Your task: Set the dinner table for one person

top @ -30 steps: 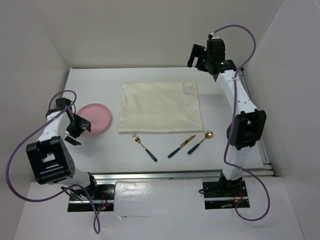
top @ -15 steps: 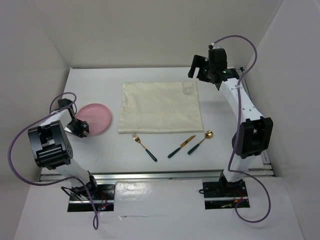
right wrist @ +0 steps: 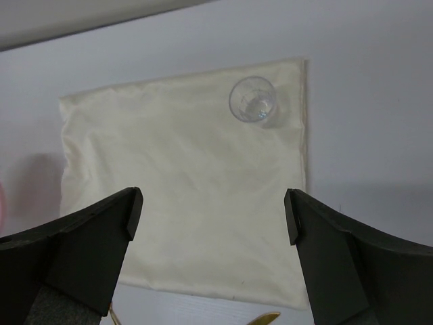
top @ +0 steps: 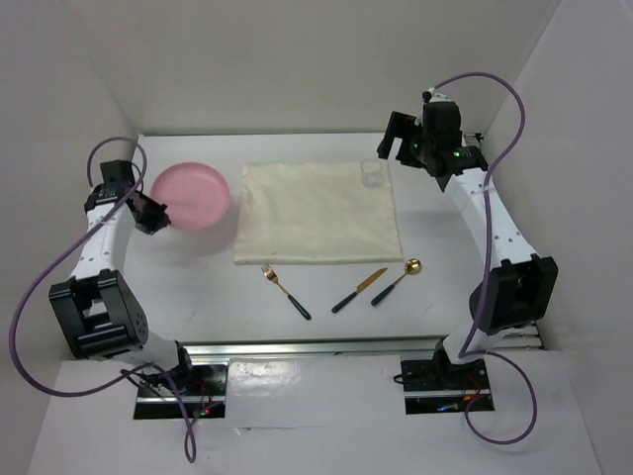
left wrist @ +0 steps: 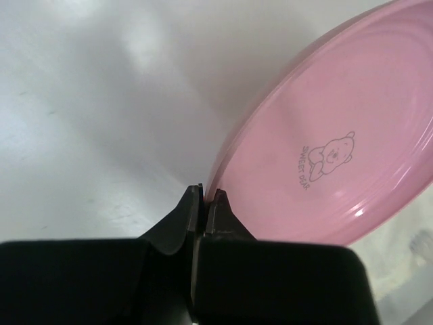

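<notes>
A pink plate (top: 193,195) with a small bear print (left wrist: 325,156) hangs tilted above the left part of the dinner table (top: 198,297). My left gripper (top: 158,214) (left wrist: 206,198) is shut on its near rim. On the cream cloth (top: 316,213) (right wrist: 183,176), a clear glass (top: 371,174) (right wrist: 252,99) stands at the far right corner. My right gripper (top: 401,141) (right wrist: 213,210) hovers open, high over the cloth's right side, holding nothing. In front of the cloth lie a fork (top: 285,290), a knife (top: 358,290) and a spoon (top: 396,281), all gold with dark handles.
White walls enclose the table on the left, back and right. A metal rail (top: 356,346) runs along the near edge, by the arm bases. The knife's gold tip (right wrist: 264,317) shows at the bottom of the right wrist view.
My left gripper shut on the plate's rim and raised the plate off the table, carrying it up and toward the far side. My right gripper drifted slightly right, still open.
</notes>
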